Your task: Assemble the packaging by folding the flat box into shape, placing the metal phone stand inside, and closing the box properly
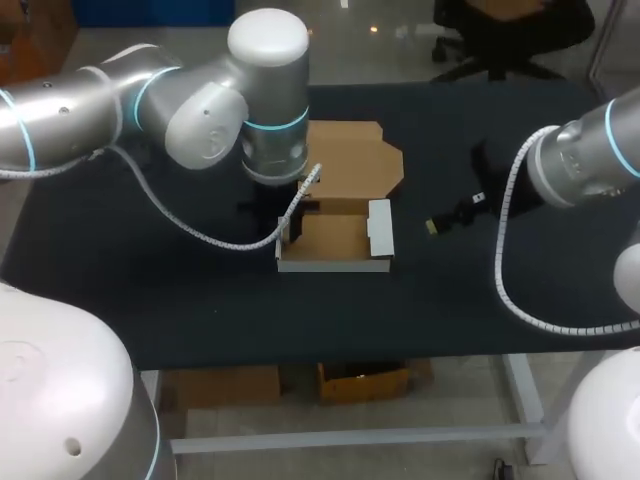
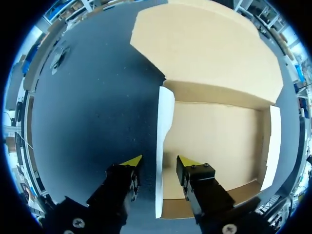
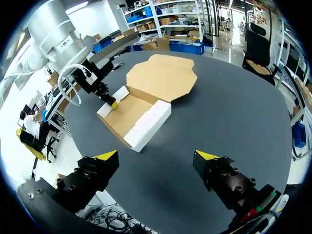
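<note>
Box (image 1: 335, 240) sits half-folded on the tabletop (image 1: 150, 290), its lid (image 1: 352, 160) lying flat. Left arm (image 1: 200, 110) reaches over it, left gripper (image 2: 159, 160) pointing down, spread astride the upright white side flap (image 2: 165, 117). Right gripper (image 3: 156, 155) hovers wide open, well apart from the box.

No readable text, label or number on anything here
</note>
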You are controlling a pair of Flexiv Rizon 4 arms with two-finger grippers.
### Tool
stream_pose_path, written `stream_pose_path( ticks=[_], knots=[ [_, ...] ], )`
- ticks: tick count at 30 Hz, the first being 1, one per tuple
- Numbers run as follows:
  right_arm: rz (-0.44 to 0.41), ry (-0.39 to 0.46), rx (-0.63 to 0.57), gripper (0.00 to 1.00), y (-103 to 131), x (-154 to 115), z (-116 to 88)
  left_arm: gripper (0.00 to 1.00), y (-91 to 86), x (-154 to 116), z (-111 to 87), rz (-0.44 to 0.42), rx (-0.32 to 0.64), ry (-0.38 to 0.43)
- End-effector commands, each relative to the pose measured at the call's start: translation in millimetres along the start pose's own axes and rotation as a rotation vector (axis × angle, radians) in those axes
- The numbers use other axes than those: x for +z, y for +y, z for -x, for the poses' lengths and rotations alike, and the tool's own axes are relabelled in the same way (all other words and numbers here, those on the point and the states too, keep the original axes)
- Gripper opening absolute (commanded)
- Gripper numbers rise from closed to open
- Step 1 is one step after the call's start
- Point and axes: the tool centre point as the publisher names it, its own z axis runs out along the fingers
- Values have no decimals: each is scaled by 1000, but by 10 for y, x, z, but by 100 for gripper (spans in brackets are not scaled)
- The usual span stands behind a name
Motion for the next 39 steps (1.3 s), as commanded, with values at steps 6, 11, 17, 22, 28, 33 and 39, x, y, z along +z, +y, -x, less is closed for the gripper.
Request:
stream_pose_path(
  ticks=[6,11,17,22,28,33,39],
  knots=[
    [-13,6,4,100,32,23,23,57,40,-105,33,-14,-5,94],
    [-16,7,8,100,28,32,34,54,21,-129,19,-2,-7,133],
    [-16,8,11,100,13,33,47,53,-20,-148,38,17,-9,184],
    [-19,7,13,100,6,30,53,50,-34,-151,36,18,-3,198],
    [-18,5,13,100,1,21,55,50,-49,-151,26,26,0,219],
    [-18,6,17,100,-9,23,50,50,-41,-137,27,41,3,250],
    [-20,4,20,100,-16,24,48,47,-46,-120,26,47,-2,247]
  ],
)
